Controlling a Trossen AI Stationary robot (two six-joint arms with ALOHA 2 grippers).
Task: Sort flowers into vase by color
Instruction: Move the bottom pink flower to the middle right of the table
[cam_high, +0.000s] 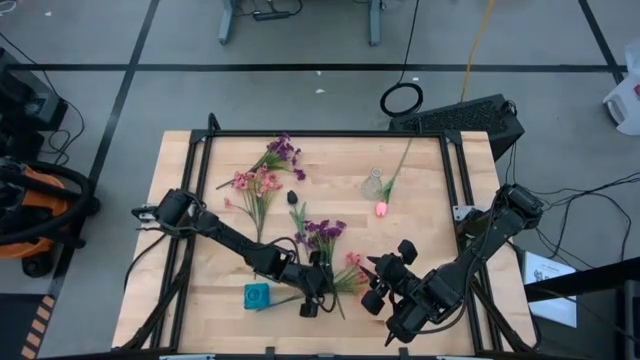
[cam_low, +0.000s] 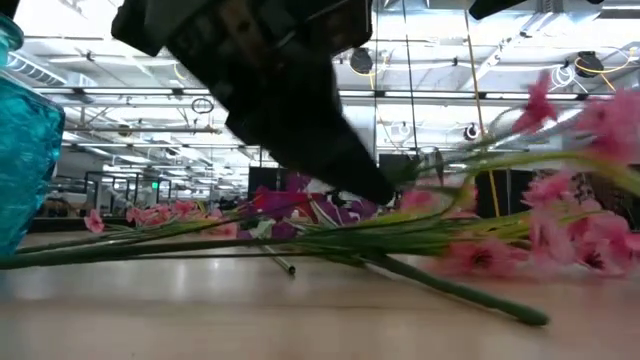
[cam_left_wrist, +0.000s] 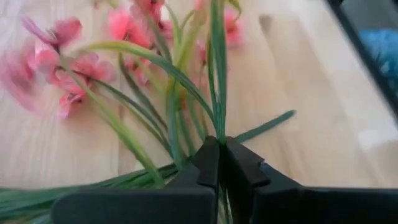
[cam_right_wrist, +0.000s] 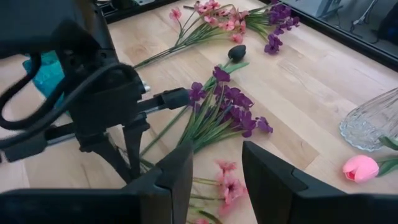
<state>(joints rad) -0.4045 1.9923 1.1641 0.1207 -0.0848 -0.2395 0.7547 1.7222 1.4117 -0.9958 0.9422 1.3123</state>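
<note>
My left gripper (cam_high: 312, 303) is shut on a pink flower spray (cam_high: 346, 274) near the table's front edge, beside a teal vase (cam_high: 257, 296). My right gripper (cam_right_wrist: 217, 180) hangs open above the table, just right of that spray, holding nothing. A purple spray (cam_high: 321, 232) lies on the table behind the pink one. Another pink spray (cam_high: 255, 185) and another purple one (cam_high: 281, 152) lie farther back on the left. A clear glass vase (cam_high: 373, 185) lies at the back right, with a pink bud (cam_high: 381, 208) on a long stem beside it. My left gripper pinches a bunch of the pink spray's green stems and leaves (cam_left_wrist: 215, 124) between its two fingers (cam_left_wrist: 208, 163), below the blossoms. The fingers slant down from the table's left. The spray's stem end (cam_low: 530, 318) rests on the table.
One dark bud lies mid-table between the sprays. The table has a black frame along its edges (cam_high: 320, 133). Bare wood shows at the right half (cam_high: 440, 230) and the front left corner (cam_high: 200, 300).
</note>
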